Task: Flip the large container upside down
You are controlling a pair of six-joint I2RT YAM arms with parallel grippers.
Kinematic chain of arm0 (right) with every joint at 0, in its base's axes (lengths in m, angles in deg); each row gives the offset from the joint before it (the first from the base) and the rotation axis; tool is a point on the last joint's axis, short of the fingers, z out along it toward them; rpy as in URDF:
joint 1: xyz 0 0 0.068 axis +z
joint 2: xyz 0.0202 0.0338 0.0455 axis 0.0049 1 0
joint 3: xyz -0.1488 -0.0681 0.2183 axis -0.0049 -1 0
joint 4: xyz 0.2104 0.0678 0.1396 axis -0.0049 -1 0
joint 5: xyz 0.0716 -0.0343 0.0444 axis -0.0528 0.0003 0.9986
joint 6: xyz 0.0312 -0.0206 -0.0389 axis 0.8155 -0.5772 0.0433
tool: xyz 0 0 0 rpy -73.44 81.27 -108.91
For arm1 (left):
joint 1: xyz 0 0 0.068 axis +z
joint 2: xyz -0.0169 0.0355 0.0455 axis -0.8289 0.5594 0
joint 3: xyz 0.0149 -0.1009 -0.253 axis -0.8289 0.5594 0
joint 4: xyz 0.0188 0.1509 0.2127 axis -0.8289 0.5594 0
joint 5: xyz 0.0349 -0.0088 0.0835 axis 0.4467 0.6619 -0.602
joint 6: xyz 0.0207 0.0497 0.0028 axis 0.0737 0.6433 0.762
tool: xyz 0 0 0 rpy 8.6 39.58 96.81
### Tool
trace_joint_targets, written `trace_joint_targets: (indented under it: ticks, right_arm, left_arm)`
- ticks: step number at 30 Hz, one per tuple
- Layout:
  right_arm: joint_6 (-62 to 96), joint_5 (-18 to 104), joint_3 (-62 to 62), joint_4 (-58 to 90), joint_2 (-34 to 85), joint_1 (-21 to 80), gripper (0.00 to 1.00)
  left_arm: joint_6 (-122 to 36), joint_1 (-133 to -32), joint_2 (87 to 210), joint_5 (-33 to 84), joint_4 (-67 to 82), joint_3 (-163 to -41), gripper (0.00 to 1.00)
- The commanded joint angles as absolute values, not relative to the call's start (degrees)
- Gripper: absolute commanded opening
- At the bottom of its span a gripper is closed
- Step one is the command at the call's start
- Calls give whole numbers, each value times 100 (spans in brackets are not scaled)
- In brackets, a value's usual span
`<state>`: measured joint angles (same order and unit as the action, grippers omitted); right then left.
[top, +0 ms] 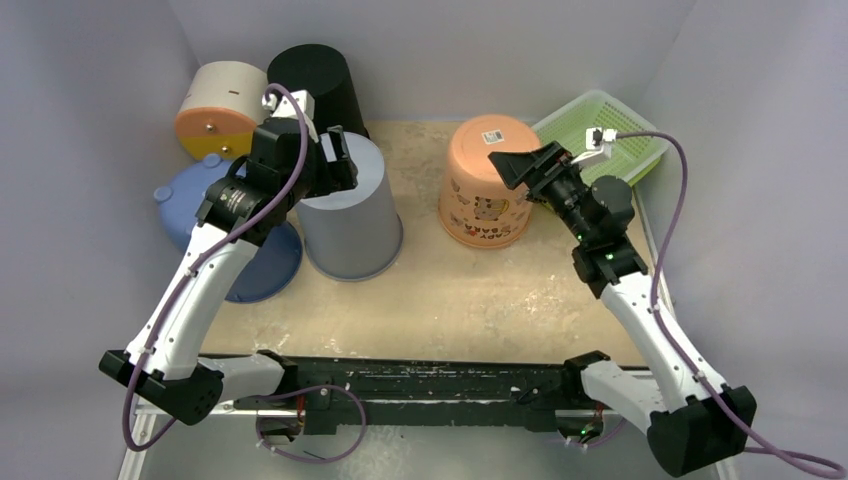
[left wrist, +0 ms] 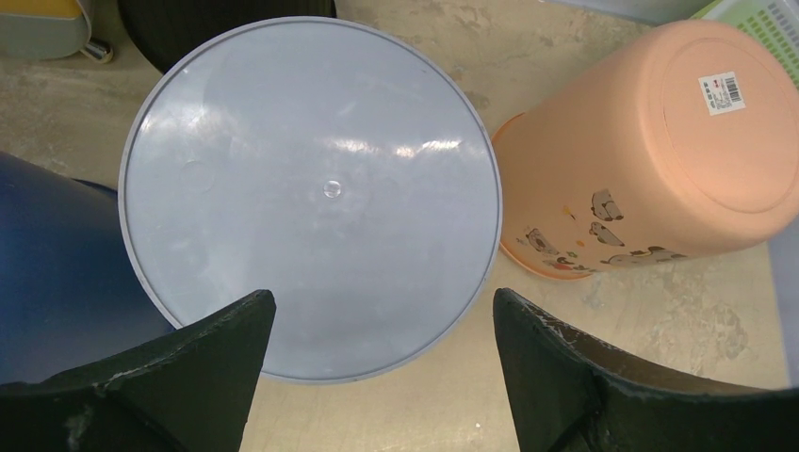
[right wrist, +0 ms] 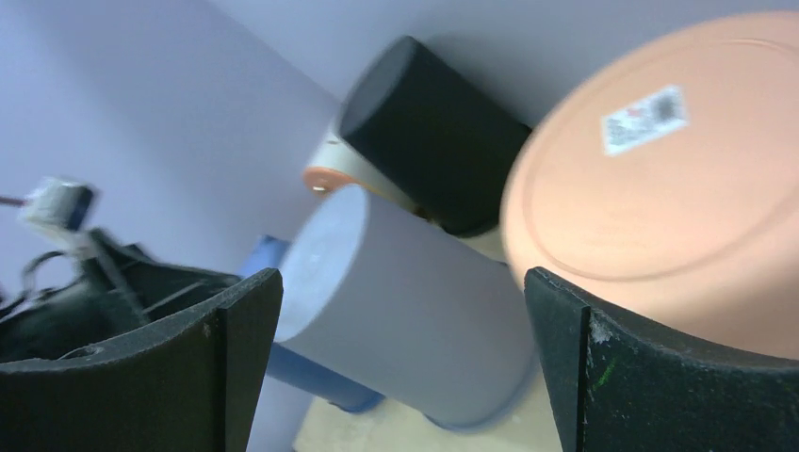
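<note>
So the grey container point(top: 350, 215) sits directly under the left fingers point(top: 337, 160), standing rim-down on the surface point(top: 470, 290) with its flat closed base facing up at the wrist camera. To me that reads as already flipped, so the risky part is backing out without undoing it.

The left fingers are spread wide and holding nothing, hovering over the near edge of the base. I can't tell from these shots whether they touch it. The right fingers point(top: 530, 162) are wide open and empty too, moving at the top edge of the orange container point(top: 485, 185), which is also bottom-up.

What I'd worry about:
- It's crowded. The blue container point(top: 262, 268) is pressed up on the outer side of the left fingers, the orange one is just beside on the inner side, and the black container point(top: 320, 75) is right beyond. Any sideways drift and a fingertip catches the grey base edge and tips or shoves it into a neighbour.
- If the left fingers drop while this wide, they could straddle the base and drag it on the way out.
- A swing of the right fingers nudges the orange one into the grey.
</note>
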<state>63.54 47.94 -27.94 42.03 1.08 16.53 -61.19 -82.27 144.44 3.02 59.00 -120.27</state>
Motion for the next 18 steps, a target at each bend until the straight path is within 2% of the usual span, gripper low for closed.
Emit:
trace_joint_targets:
  ticks: [1, 4, 7, 13, 18]
  right_arm:
    - [5029, 3580, -1715, 663, 151, 1672, 100]
    - [4931, 2596, -1154, -639, 386, 1672, 100]
    - [4812, 2400, -958, -1257, 578, 1672, 100]
    - [4968, 2875, -1401, -364, 647, 1672, 100]
    - [5107, 3422, -1611, 891, 1344, 1672, 100]
  left_arm:
    - [-5986, -8240, 14377, 227, 5660, -12280, 83]
    - [-5979, -8236, 14457, 262, 5646, -12373, 83]
    - [-5996, -8239, 14515, 310, 5653, -12454, 83]
    - [-5978, -8243, 14576, 241, 5702, -12575, 84]
    - [-5979, -8238, 14616, 149, 5734, -12763, 84]
